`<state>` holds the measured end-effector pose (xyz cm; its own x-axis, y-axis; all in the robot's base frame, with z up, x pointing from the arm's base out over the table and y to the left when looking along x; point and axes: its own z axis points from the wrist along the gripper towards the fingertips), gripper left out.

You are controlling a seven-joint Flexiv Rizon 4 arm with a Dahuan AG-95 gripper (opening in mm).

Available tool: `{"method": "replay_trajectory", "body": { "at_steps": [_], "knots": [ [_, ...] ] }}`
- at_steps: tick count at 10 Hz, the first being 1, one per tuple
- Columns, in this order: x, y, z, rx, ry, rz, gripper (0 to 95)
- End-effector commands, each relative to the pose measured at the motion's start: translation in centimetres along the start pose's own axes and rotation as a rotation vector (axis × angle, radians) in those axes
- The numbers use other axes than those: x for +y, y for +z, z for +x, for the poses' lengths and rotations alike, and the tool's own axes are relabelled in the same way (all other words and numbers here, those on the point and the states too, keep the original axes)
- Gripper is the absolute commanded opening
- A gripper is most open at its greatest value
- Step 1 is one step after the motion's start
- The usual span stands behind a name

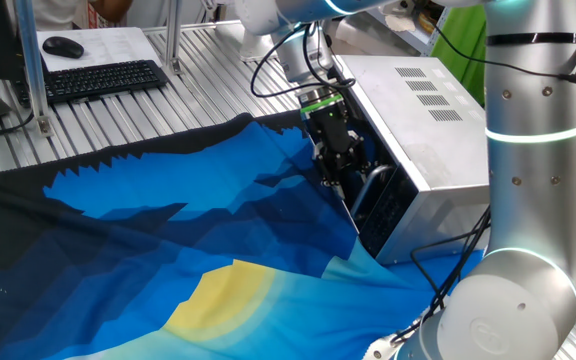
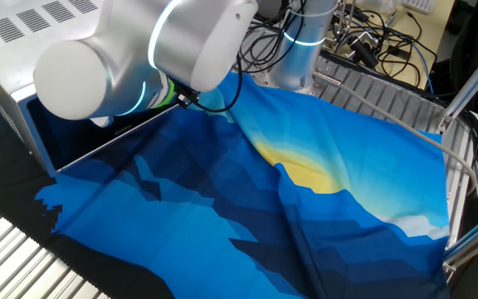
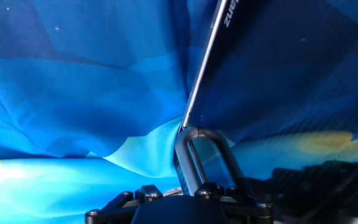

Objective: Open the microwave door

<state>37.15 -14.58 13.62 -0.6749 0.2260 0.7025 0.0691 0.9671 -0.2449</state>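
One tool (image 1: 336, 178) at door handle (image 1: 371, 186); blue cloth (image 1: 168, 250) bunched against microwave (image 1: 423, 120).

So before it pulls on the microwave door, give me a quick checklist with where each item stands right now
1. Gripper at the curved handle: ok, right at the bar's upper end.
2. Fingers closed around the handle: not yet, gripper partly open.
3. Microwave door shut: ok.
4. Swing path in front of the door: not ok, blue cloth is bunched against its lower edge.
5. Microwave seated on the table: ok.
6. Cable beside the oven: ok, clear of the door.
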Motion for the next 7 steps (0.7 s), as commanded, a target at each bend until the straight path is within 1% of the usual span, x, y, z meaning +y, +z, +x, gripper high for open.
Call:
{"method": "replay_trajectory", "body": {
  "at_steps": [1, 7],
  "knots": [
    [0.48, -0.16, 0.19, 0.007, 0.004, -0.006, 0.0],
    [0.48, -0.16, 0.19, 0.007, 0.004, -0.006, 0.0]
  ]
}}
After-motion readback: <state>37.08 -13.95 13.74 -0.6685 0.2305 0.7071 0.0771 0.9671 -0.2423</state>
